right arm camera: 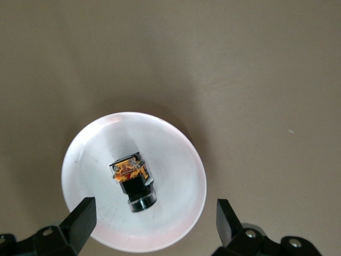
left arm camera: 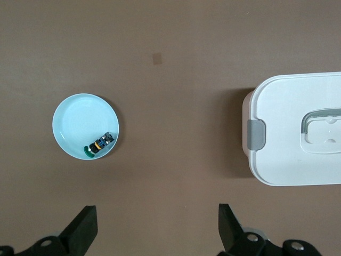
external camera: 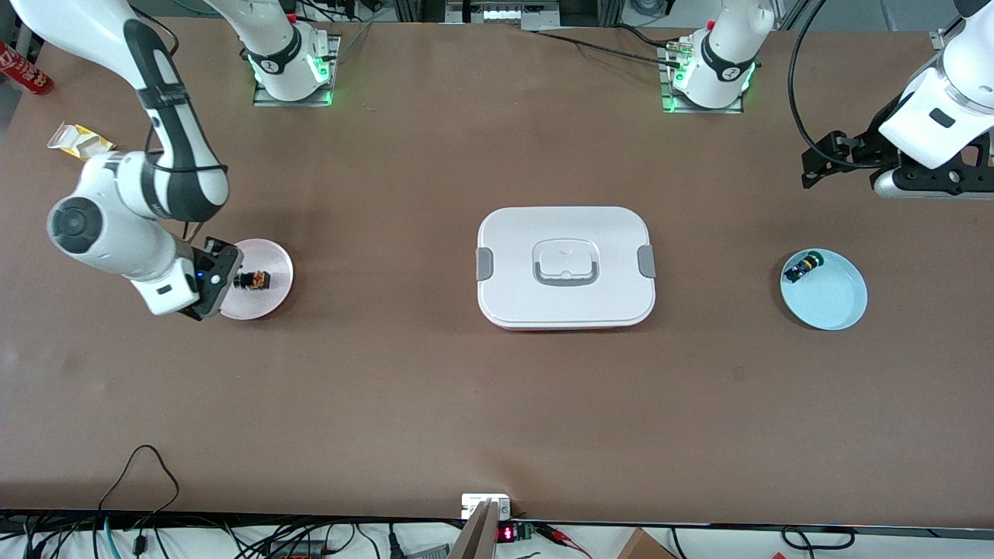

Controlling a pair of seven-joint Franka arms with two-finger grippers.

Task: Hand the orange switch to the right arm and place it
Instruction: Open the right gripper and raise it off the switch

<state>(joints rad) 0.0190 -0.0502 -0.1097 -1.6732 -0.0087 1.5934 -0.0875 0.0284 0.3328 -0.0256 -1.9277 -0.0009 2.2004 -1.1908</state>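
The orange switch [external camera: 255, 279] [right arm camera: 133, 181] lies on its side on a pale pink plate [external camera: 273, 260] [right arm camera: 176, 154] toward the right arm's end of the table. My right gripper [external camera: 220, 281] [right arm camera: 155, 209] hangs open just over that plate, its fingers spread wide and apart from the switch, with nothing between them. My left gripper [external camera: 811, 169] [left arm camera: 157, 213] waits open and empty, high over the left arm's end of the table.
A light blue plate [external camera: 839, 303] [left arm camera: 74, 117] at the left arm's end holds a small black-and-blue part with a green cap [external camera: 801, 268] [left arm camera: 99, 144]. A white lidded box [external camera: 512, 233] [left arm camera: 287, 133] sits mid-table. A yellow packet [external camera: 78, 140] and a red can [external camera: 23, 70] lie by the right arm.
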